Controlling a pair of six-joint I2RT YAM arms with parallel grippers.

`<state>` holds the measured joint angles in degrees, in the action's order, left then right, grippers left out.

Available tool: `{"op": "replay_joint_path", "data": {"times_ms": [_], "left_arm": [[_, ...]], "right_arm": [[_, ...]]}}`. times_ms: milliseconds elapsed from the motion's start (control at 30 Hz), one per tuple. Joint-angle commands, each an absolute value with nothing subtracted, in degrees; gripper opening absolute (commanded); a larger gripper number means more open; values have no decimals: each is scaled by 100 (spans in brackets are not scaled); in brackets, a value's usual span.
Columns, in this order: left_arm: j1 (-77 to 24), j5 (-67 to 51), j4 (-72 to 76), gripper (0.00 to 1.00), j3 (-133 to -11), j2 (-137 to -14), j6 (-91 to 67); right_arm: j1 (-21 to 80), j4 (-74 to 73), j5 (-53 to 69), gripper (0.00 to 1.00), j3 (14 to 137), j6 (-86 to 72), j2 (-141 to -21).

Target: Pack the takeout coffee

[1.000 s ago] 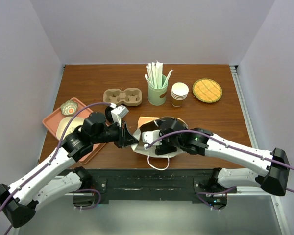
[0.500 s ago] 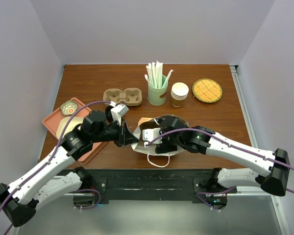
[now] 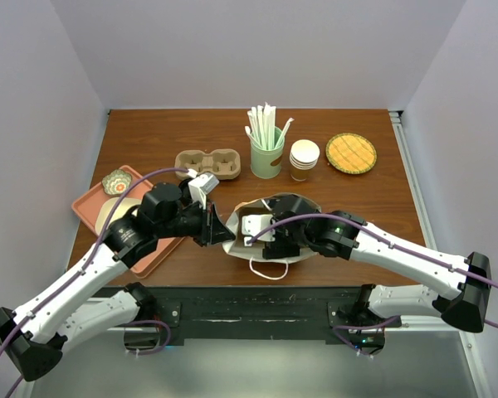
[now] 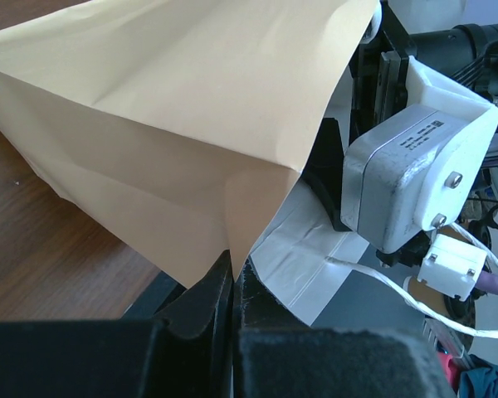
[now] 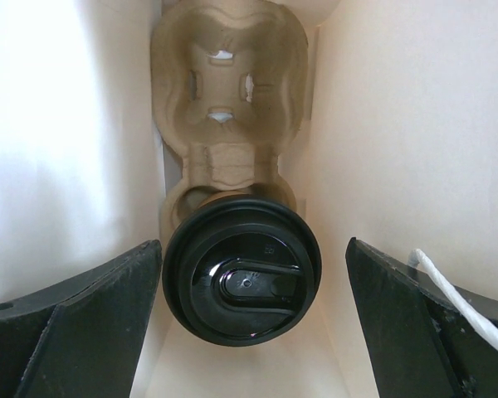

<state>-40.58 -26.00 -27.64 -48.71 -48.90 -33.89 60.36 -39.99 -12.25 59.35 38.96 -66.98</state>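
Observation:
The takeout coffee (image 5: 242, 282), a brownish cup under a round black lid, stands in one pocket of a pulp cup carrier (image 5: 228, 91) at the bottom of the paper bag (image 5: 398, 124). My right gripper (image 5: 253, 249) hangs open inside the bag, one finger on each side of the lid and neither touching it. In the left wrist view my left gripper (image 4: 232, 274) is shut on the bag's (image 4: 174, 108) rim corner. From above, the bag (image 3: 257, 257) sits at the table's near middle, and the right wrist hides the cup.
A second pulp carrier (image 3: 207, 163), a green cup of straws (image 3: 266, 153), a stack of white-topped cups (image 3: 304, 159) and a yellow woven plate (image 3: 351, 153) line the far side. A pink tray (image 3: 91, 207) with a small bowl (image 3: 115, 182) lies left.
The left gripper has kept holding the bag's rim in place. The right wrist has shifted a little to the right, jaws still open.

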Motion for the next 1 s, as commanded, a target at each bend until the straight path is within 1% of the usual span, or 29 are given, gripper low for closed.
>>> {"op": "replay_joint_path", "data": {"times_ms": [0, 433, 633, 700, 967], "left_arm": [[-4069, -2716, -2874, 4, -5343, -4965, -3437], [-4069, -2725, -3164, 5, -5502, -5124, -3577], [-4069, -2698, -3269, 5, -5677, -5194, -3656], [-4078, -2698, -3383, 7, -5800, -5273, -3665], [-4069, -2637, -3577, 8, -5941, -5431, -3656]], "right_arm": [[6021, -4052, -1107, 96, 6196, 3691, -6592], [5968, -4069, -836, 96, 6205, 3568, -6644], [5792, -4043, -590, 96, 6170, 3568, -6680], [5696, -3999, -519, 96, 6170, 3577, -6723], [5406, -3850, -282, 96, 6205, 3683, -6873]]}}
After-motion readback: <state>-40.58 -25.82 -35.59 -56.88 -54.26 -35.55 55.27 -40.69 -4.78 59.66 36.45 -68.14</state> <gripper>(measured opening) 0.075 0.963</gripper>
